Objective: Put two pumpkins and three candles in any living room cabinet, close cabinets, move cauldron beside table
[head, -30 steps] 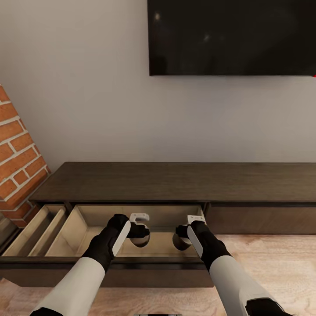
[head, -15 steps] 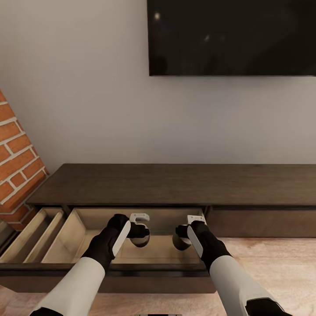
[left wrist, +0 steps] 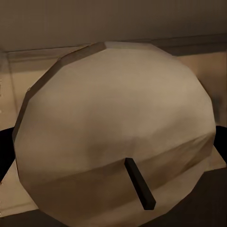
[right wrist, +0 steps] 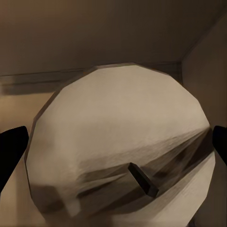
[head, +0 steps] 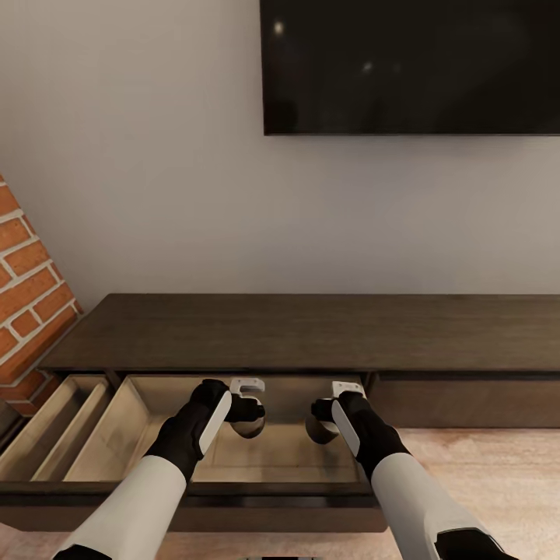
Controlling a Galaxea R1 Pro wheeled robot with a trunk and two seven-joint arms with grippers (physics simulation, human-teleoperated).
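While both arms reach over the pulled-out drawer: each gripper carries a candle above its pale wood floor; the release is still to come, I judge

Left gripper [head: 250,411]: clenched on a candle [left wrist: 113,132]; in the left wrist view the pale flat top with its dark wick sits squarely between the fingers [left wrist: 4,149], whose dark tips flank it on either side

Right gripper [head: 320,420]: grasping the second candle [right wrist: 120,142] the same way; a dark fingertip [right wrist: 12,149] shows at each flank of it

Cabinet [head: 311,330]: long dark-brown unit under the wall screen [head: 412,66]; the open drawer [head: 109,435] lies directly beneath both pairs of fingers, and a narrower divided compartment [head: 47,428] is open beyond the left gripper's outer side

Key relation: each candle stands with its axis running along the fingers, the drawer floor lying past its far end; neither arm is clearly nearer, so either could let go first

Clearance: the right candle hangs close to the drawer's side wall, so parting those fingers may need some care

Brick fireplace [head: 27,303]: off beyond the left arm, apart from the work
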